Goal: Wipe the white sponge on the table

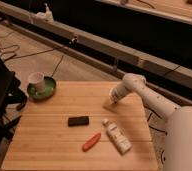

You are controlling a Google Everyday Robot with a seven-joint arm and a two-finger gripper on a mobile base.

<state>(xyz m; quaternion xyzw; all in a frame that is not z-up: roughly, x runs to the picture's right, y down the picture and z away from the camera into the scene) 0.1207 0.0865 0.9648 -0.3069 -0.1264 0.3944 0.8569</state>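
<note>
Off-white and plain, the white sponge (109, 105) is a small flat pad that barely stands out from the wood. It lies on the table (49, 147) close to the right edge, toward the far right corner. I see no marking on it.

The gripper (112, 100) is down right at the sponge, its tip at the pad's upper side, with the white arm reaching in over the right edge. From my view I cannot tell whether the gripper is open, closed, or holding the pad, or whether it presses on it.

A white tube (118, 138) lies on its side near the right edge toward the near corner, cap pointing to the far side. It has a label, but the print is too small for me to read. Just to its left lies an orange-red object (91, 141), and a flat black object (78, 120) sits near the table's middle. At the far left corner a green plate (50, 91) carries a white cup (36, 79).
</note>
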